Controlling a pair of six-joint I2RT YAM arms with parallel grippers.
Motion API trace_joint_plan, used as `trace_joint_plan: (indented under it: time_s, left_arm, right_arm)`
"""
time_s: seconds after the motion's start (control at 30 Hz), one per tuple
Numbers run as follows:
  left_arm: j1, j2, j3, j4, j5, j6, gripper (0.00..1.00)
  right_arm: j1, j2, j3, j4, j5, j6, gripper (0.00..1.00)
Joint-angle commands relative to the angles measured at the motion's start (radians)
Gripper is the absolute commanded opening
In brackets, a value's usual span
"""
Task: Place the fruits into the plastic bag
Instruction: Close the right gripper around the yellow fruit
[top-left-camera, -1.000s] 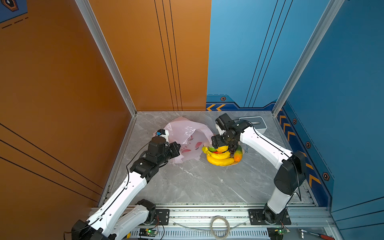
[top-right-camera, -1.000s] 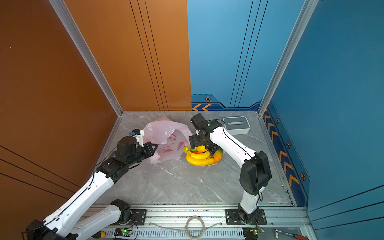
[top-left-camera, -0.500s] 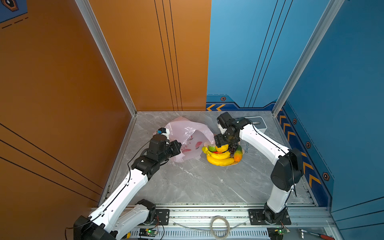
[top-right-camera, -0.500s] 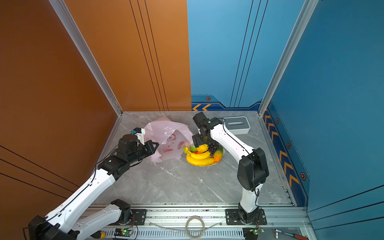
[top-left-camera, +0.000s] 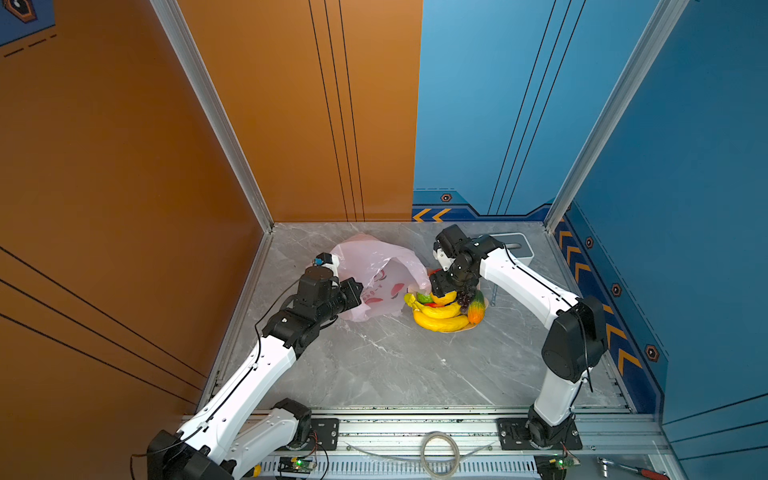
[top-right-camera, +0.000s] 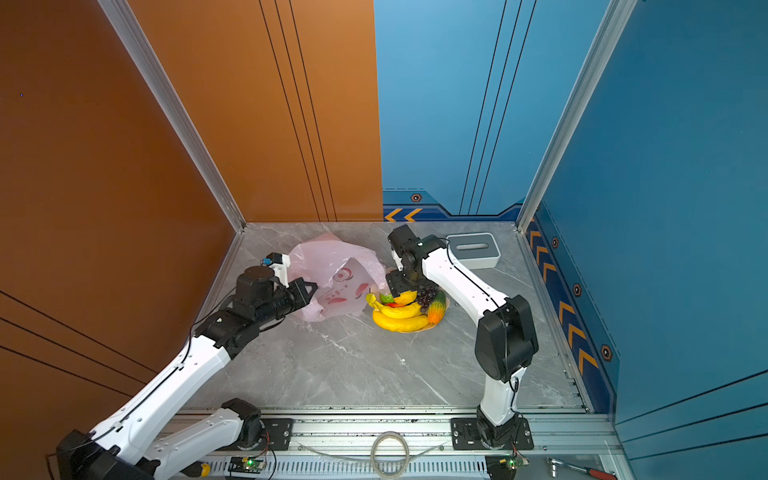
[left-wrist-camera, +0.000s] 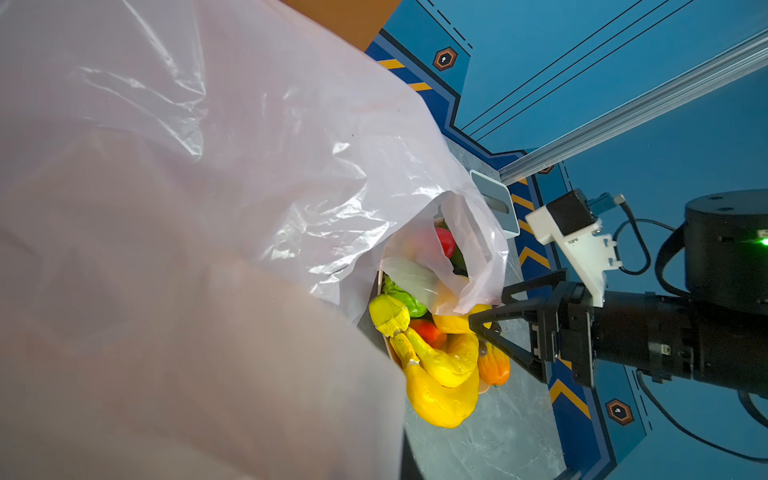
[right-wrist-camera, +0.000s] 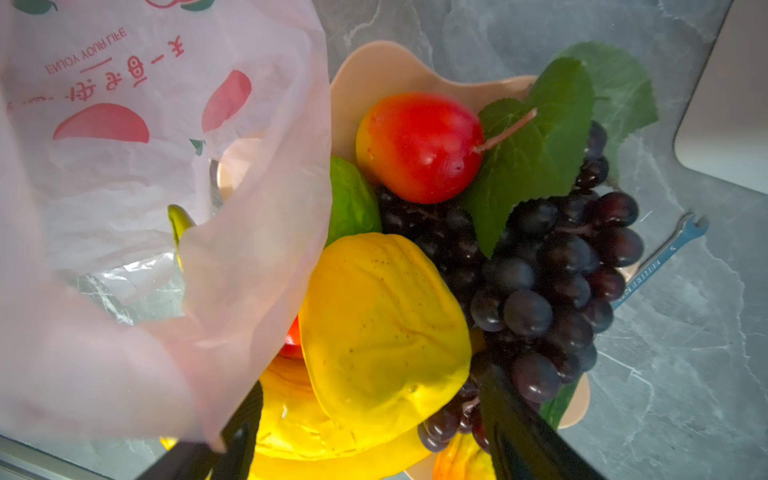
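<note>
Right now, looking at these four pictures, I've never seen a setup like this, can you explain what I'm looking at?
Two white robot arms with pincer grippers stand at a grey marble table. Two pictures look down from overhead; the other two come from cameras on each arm's wrist. On the table lie a pink plastic bag, a peach bowl heaped with toy fruits, and a slotted box. The left gripper is shut on the plastic bag. The right gripper hangs open astride a dented yellow fruit, holding nothing.
</note>
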Motion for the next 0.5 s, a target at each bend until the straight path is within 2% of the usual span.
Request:
trace_joint_plan:
  time_s: [0.0,0.17,0.47]
  left_arm:
    - [0.01,0.002,0.031,-0.005,0.015,0.013,0.0]
    - [0.012,0.003,0.032,-0.005,0.021,0.013,0.0]
    - [0.019,0.008,0.032,-0.004,0.033,0.012,0.0]
  right_arm:
    - [-0.002,0.011,-0.005,-0.027,-0.018,-0.036,0.81]
    - [-0.009,0.036,0.024,-0.034,0.032,-0.045,0.81]
    - [-0.02,0.074,0.034,-0.038,0.031,-0.049,0.78]
